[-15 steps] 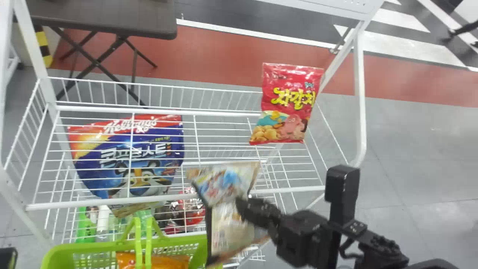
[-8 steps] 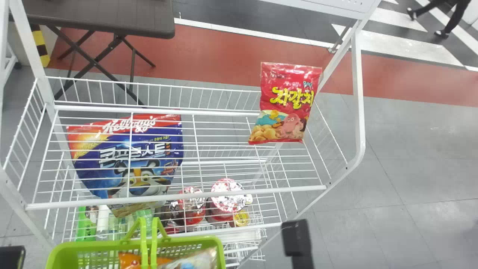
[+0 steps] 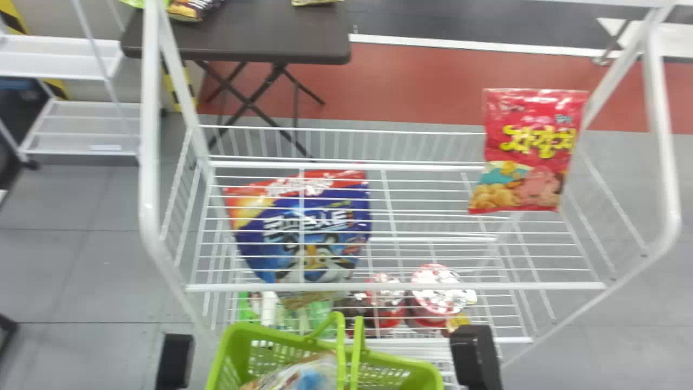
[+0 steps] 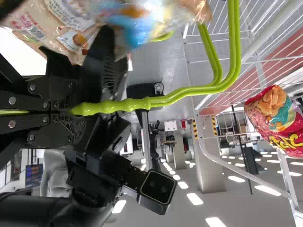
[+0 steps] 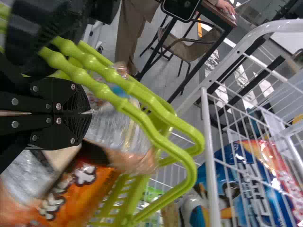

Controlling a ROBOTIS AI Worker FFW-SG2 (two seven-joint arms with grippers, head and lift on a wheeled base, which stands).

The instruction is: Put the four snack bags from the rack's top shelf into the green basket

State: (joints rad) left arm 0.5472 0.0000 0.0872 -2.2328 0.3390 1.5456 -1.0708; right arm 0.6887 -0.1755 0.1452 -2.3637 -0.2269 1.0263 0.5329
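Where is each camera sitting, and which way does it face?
Head view: on the robot's head, facing forward and down over the white wire rack; black parts of the left arm and right arm show.
Left wrist view: looks along the left end effector, shut on the lime-green plastic basket handles; the right arm shows too.
Right wrist view: looks past the right end effector towards the rack.
Head and left wrist views share the shiny red snack bag.

Dark folding table (image 3: 260, 40), red-and-grey floor (image 3: 411, 81), probably ceiling lights (image 4: 194, 199)
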